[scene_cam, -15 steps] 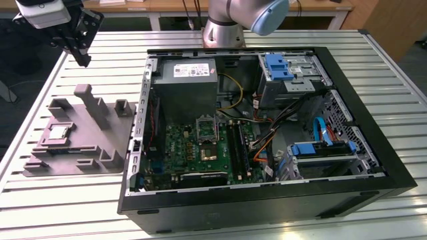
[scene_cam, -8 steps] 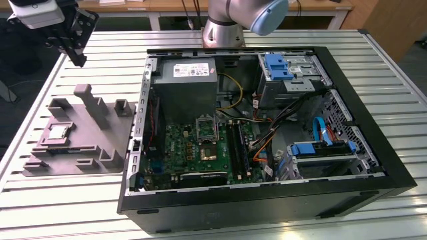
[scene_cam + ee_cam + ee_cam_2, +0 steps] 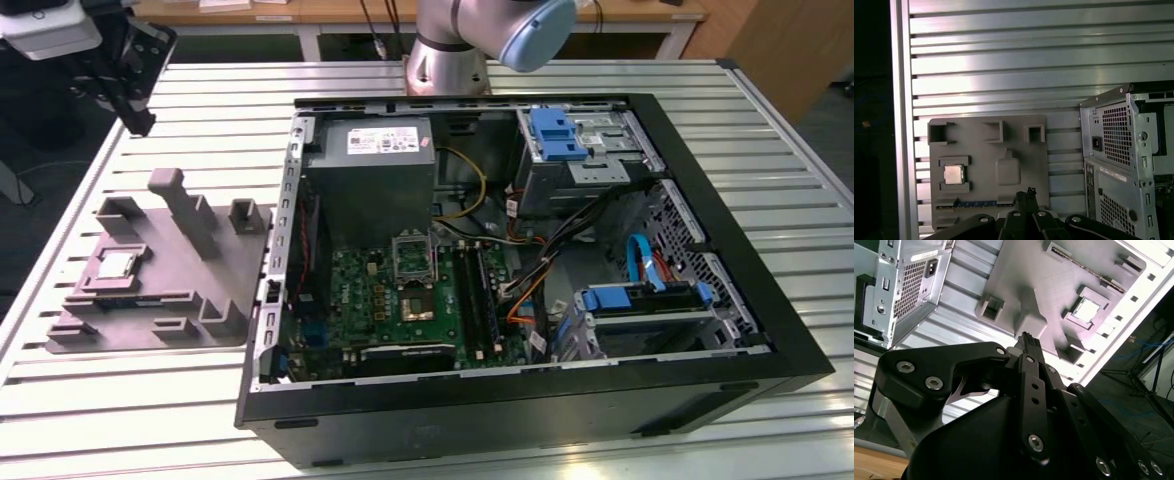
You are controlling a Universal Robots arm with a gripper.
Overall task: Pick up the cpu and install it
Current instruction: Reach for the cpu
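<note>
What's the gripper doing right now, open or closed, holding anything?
Gripper: closed, holding nothing; the cpu lies in the grey fixture.

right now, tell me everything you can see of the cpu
The cpu is a small flat square chip with a pale silvery metal top. It lies flat, metal side up, in a raised square pocket of the grey plastic fixture, which rests on the slatted table beside the open computer case. Only the fixture touches it; the claw hangs above and apart from it, holding nothing.
</note>
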